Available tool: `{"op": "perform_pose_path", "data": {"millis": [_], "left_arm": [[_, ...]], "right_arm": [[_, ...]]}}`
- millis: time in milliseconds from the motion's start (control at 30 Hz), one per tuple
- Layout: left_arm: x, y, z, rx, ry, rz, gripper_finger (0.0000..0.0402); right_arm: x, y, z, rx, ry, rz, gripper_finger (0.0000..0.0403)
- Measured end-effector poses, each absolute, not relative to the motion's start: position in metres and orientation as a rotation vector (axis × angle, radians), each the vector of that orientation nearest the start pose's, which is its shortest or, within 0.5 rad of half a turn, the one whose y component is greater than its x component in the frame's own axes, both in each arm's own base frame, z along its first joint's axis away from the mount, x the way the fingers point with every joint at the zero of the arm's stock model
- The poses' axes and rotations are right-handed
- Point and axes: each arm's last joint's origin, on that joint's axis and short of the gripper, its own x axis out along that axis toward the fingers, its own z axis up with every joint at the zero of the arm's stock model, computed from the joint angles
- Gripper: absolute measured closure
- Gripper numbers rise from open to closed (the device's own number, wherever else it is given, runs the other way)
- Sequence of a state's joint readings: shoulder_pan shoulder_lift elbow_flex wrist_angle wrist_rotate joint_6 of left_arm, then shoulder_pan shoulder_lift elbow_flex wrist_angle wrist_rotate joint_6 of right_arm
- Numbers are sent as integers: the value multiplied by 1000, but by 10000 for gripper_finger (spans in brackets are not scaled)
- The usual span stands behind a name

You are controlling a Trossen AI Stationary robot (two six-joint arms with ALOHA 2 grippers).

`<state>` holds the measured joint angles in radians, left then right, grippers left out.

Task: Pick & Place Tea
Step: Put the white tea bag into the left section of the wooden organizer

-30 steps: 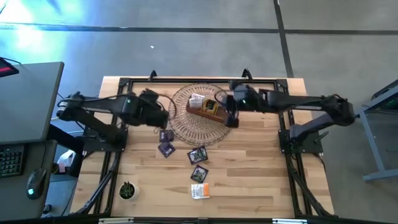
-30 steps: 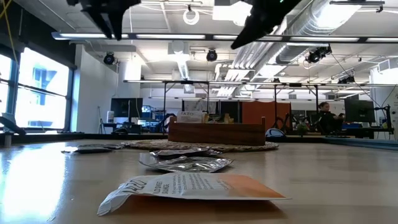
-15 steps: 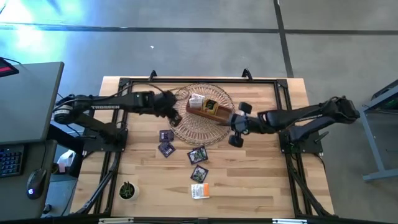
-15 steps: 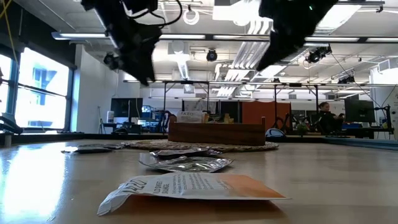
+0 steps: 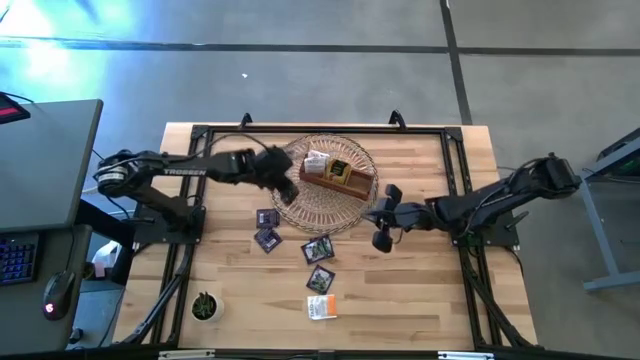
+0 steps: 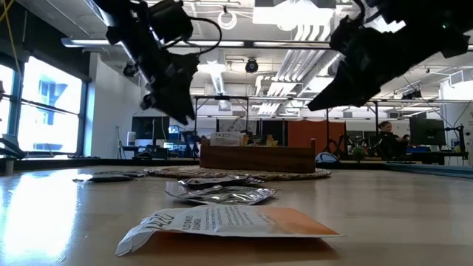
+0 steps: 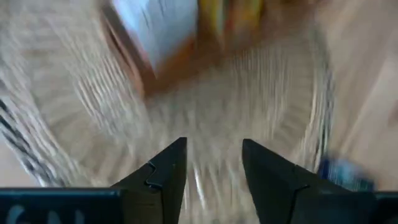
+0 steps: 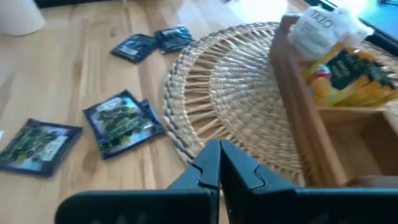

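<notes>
Left tool, spread and empty, hovers over the basket edge, nearest the purple sachets just beyond; right tool pressed together.

I see the box on the mat at the table's back; sachets lie in front, the plant front-left.

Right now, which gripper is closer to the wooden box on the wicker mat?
Left. The left gripper is open over the mat's edge just beside the wooden box. The right gripper, shut, hangs at the wicker mat's right front edge, farther off.
</notes>
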<state>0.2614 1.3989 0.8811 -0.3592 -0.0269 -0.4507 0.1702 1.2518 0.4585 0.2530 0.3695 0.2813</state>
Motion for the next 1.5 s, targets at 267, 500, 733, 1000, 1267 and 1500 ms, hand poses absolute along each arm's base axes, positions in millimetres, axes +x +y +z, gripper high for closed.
{"op": "perform_pose_path", "data": {"millis": [267, 500, 733, 1000, 1267, 1500], "left_arm": [[289, -2, 211, -372, 766, 159, 250], [303, -84, 189, -312, 764, -116, 250], [312, -124, 172, -560, 727, -154, 250], [311, -127, 163, -723, 815, -143, 250], [308, -141, 154, -966, 906, -100, 250], [310, -165, 141, -1054, 971, -70, 250]], "right_arm": [[224, 29, 162, 141, 482, -252, 403], [226, 30, 164, 139, 462, -213, 403], [229, 37, 169, 130, 425, -34, 403], [236, 82, 176, -55, 302, 258, 403], [287, 141, 170, -238, 386, 441, 403], [321, 176, 145, -315, 623, 499, 403]]}}
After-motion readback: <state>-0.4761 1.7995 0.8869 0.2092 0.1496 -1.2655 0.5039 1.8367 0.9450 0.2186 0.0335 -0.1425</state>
